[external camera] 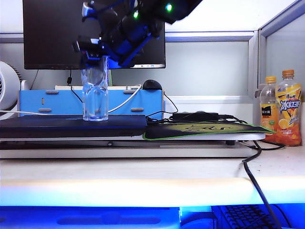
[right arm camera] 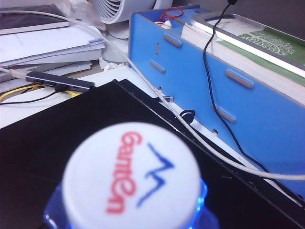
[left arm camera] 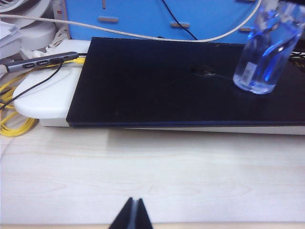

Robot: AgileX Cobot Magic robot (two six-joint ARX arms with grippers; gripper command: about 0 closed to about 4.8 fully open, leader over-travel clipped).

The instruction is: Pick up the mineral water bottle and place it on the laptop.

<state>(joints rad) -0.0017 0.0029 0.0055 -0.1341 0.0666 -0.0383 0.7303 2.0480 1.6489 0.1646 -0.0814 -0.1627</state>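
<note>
The bottle (external camera: 95,93) stands upright on the laptop (external camera: 71,125); the right gripper (external camera: 95,53) hovers at its cap, jaws' state unclear. The left gripper (left arm camera: 133,214), jaws closed, hangs over the worktop (left arm camera: 152,171).

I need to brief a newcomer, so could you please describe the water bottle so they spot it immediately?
Find the monitor; below it lies the dark laptop. The water bottle stands upright on it, under the right gripper. It is clear with a white cap, unlike the orange juice bottles far right.
</note>
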